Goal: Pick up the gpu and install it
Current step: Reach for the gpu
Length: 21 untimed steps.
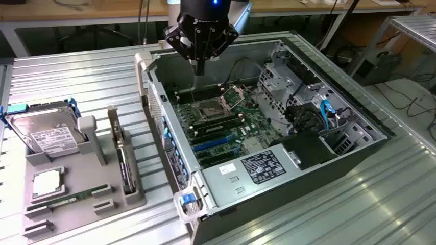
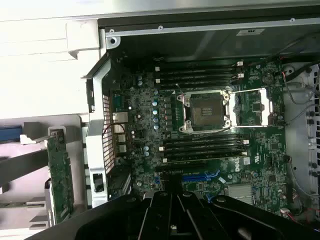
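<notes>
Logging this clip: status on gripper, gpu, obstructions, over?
Gripper shut, empty, above the open computer case. Gpu on edge in the grey holder outside the case, untouched. Case wall stands between them.

Ribbed metal table point(image 1: 68, 81), open computer case point(image 1: 158, 109) on it, grey parts tray point(image 1: 92, 145) alongside

Bright and even from overhead in the exterior view, with a soft sheen across the ribbed metal table point(image 1: 81, 81). Dimmer inside the computer case point(image 1: 354, 115) beneath the jaws, darkest along the wall nearest them. Blown out to near white on the table outside that wall in the wrist view. Silhouetted black at the gripper point(image 2: 172, 220). Faintly glowing from a blue indicator light point(image 1: 214, 2) above the jaws.
</notes>
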Each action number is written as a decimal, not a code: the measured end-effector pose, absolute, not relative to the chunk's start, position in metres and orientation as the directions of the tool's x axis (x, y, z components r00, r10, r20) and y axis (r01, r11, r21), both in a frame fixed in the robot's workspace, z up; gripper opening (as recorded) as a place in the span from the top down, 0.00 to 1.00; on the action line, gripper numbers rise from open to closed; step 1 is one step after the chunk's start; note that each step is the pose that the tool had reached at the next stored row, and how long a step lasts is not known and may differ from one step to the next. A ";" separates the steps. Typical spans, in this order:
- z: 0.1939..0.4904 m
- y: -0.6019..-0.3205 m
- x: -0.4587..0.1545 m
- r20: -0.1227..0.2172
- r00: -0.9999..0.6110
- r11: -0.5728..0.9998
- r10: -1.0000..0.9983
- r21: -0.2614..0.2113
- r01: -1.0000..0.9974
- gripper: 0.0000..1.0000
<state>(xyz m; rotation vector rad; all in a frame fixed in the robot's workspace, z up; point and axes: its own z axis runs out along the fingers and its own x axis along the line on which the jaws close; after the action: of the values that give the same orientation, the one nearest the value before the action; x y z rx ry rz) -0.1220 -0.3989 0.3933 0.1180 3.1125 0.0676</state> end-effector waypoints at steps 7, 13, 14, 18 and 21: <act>0.393 -0.399 -0.122 -0.025 -0.997 0.996 0.076 0.044 0.075 0.89; 0.393 -0.399 -0.122 -0.024 -0.997 0.996 0.076 0.044 0.075 0.89; 0.393 -0.400 -0.123 -0.024 -0.997 0.996 0.076 0.044 0.075 0.89; 0.393 -0.407 -0.135 -0.024 -0.997 0.996 0.076 0.044 0.075 0.89; 0.393 -0.412 -0.149 -0.024 -0.997 0.996 0.076 0.044 0.075 0.89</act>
<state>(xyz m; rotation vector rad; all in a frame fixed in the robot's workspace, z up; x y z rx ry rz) -0.1490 -0.4125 0.3934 0.1181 3.1125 0.0675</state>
